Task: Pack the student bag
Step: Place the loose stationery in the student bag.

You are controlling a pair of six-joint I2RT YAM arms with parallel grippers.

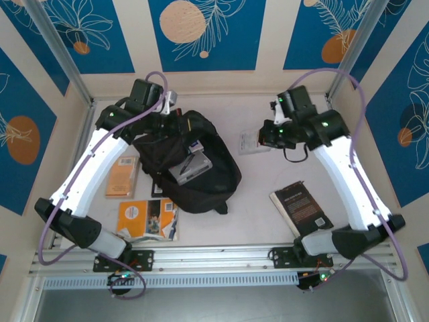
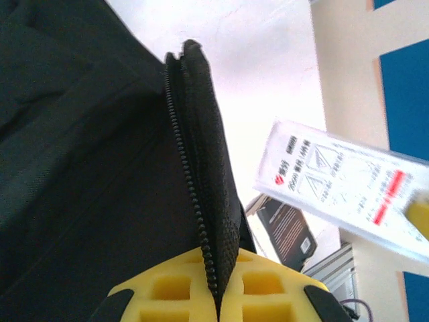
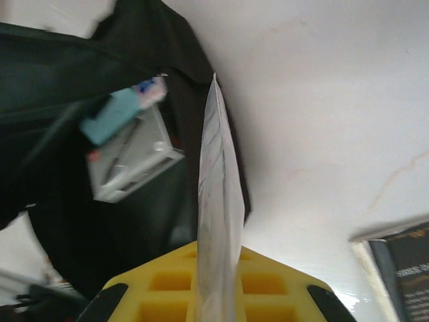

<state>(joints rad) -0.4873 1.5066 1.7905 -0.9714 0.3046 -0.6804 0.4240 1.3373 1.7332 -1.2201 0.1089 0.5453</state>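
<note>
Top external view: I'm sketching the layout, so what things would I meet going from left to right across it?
orange book → student bag → clear packet → dark book

My top view looks steeply down from above and behind the arm bases, which line the frame's bottom edge, and it takes in the whole table [image 1: 255, 221]. Each wrist camera sits very close, looking out past the left gripper [image 2: 218, 295] or the right gripper [image 3: 218, 295] at lower centre. All three views share the student bag [image 1: 191, 168], the clear packet [image 1: 253, 142] and the dark book [image 1: 301, 208] — the bag lies at the left of both wrist frames.
</note>
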